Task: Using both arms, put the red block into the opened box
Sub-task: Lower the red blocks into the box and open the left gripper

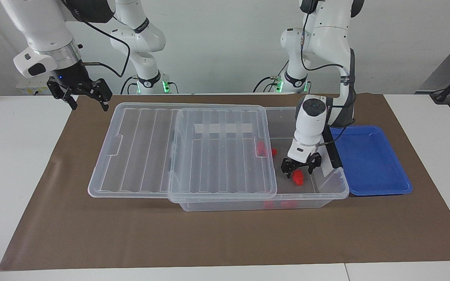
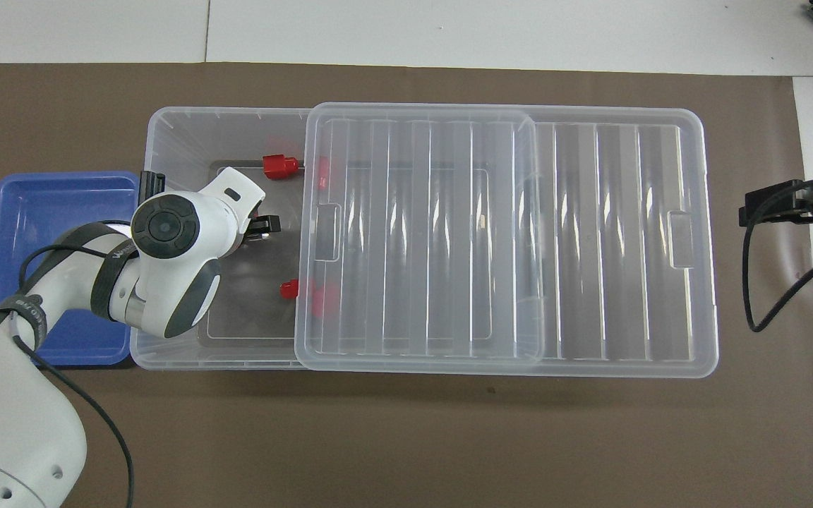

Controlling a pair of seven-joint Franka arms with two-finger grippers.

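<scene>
the clear box (image 1: 328, 186) sits on the worktop with its lid (image 1: 225, 152) slid partly aside. the left hand (image 1: 297, 168), fingers spread, hangs inside the box's open end just over the red block (image 1: 298, 178), which looks released onto the box floor. the right hand (image 1: 81, 92), spread and empty, waits past the box's covered end. only withdrawal seems left.

No writing here can be read: the left arm (image 2: 124, 282) carries small lettering on a dark band near its wrist, but the letters are too small to make out.
</scene>
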